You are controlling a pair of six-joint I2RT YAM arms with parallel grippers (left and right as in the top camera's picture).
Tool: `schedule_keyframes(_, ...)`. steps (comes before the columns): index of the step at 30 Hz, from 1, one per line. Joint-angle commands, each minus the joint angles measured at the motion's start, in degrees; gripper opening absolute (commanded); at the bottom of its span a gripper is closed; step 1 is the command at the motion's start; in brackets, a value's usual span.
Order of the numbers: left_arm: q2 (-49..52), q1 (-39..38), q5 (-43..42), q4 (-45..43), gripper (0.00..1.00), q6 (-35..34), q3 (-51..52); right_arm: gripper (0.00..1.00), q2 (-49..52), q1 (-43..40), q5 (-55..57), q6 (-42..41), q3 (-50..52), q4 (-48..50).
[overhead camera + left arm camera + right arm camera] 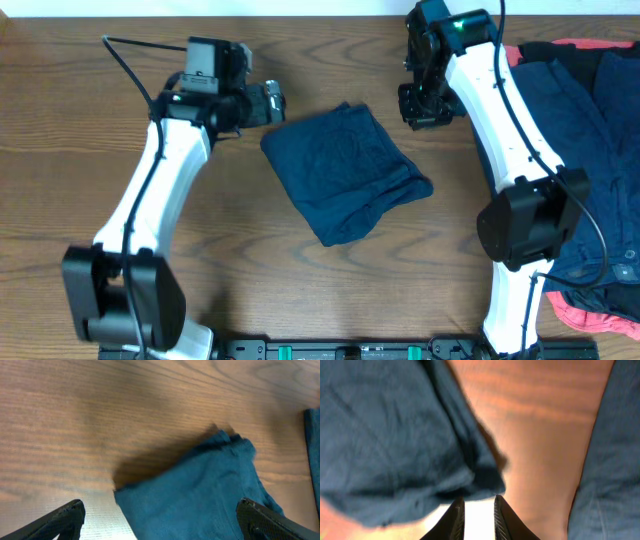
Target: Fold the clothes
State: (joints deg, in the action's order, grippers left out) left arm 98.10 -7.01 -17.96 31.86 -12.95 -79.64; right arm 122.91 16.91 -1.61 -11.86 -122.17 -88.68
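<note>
A folded navy garment [345,170] lies in the middle of the table. It also shows in the left wrist view [200,495] and the right wrist view [395,435]. My left gripper [270,103] hovers at its upper left corner. Its fingers [162,527] are wide open and empty, and the cloth's corner lies below them. My right gripper [425,108] hovers just right of the garment's far corner. Its fingers [479,515] are nearly together with a narrow gap, holding nothing. More navy clothes [600,150] are piled at the right, with coral-red [590,315] and black [540,52] pieces.
The pile of clothes covers the right edge of the wooden table [80,180], close behind the right arm. Part of it shows at the right of the right wrist view [615,460]. The arm bases stand at the front edge.
</note>
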Motion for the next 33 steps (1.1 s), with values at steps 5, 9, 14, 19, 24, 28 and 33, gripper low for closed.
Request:
schedule_keyframes(5,11.7,3.3,-19.2,-5.9,0.98,3.0,-1.3,0.17,0.4,4.1,-3.0,0.4,6.7,-2.1)
schedule_keyframes(9,16.2,3.3,-19.1,-5.3,0.98,3.0,-1.5,0.16,0.4,6.1,-3.9,0.4,12.9,0.3)
schedule_keyframes(14,18.0,3.2,-19.1,2.6,1.00,3.8,-1.4,0.16,0.4,7.8,-9.8,1.8,21.6,6.5)
schedule_keyframes(19,18.0,2.6,-19.1,16.3,0.69,4.8,-1.1,0.16,0.4,7.4,-4.9,-0.9,29.7,14.8)
schedule_keyframes(24,18.0,-0.6,-18.8,26.6,0.35,7.2,-0.4,0.15,0.4,5.2,1.2,-4.4,32.0,23.8)
schedule_keyframes(28,17.7,-1.7,-18.0,29.0,0.24,8.2,-0.4,0.16,0.4,2.8,5.7,-4.4,31.8,31.5)
schedule_keyframes(33,16.0,0.3,-15.8,26.6,0.25,7.5,-1.3,0.17,0.4,0.1,6.7,-3.3,30.8,37.5)
